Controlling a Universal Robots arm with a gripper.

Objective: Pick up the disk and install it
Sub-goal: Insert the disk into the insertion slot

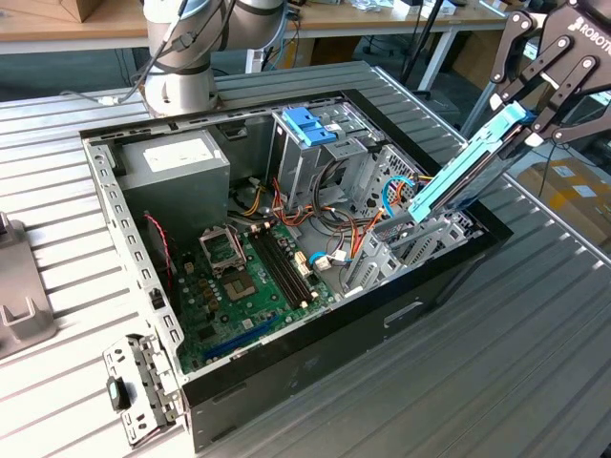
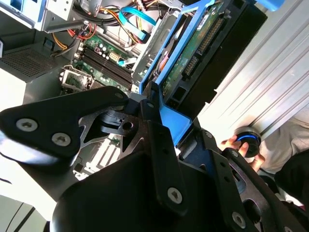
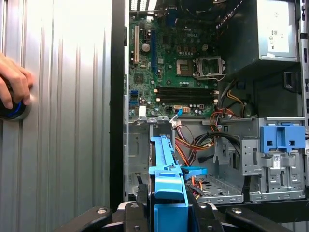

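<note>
Gripping the disk [image 1: 468,172] by its upper end, gripper [image 1: 535,119] clamped shut on it. Disk tilted, long axis sloping down into the case [image 1: 124,219], lower end at the drive bay [image 1: 406,239].

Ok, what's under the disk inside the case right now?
The disk, held tilted by the tool, has its lower end in a grey metal bay beside orange cables. The bay floor beneath it is covered.

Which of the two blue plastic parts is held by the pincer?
The thin light blue framed disk, tilted over the case's edge, shut in the pincer. The chunkier darker blue latch piece sits free on the metal cage.
</note>
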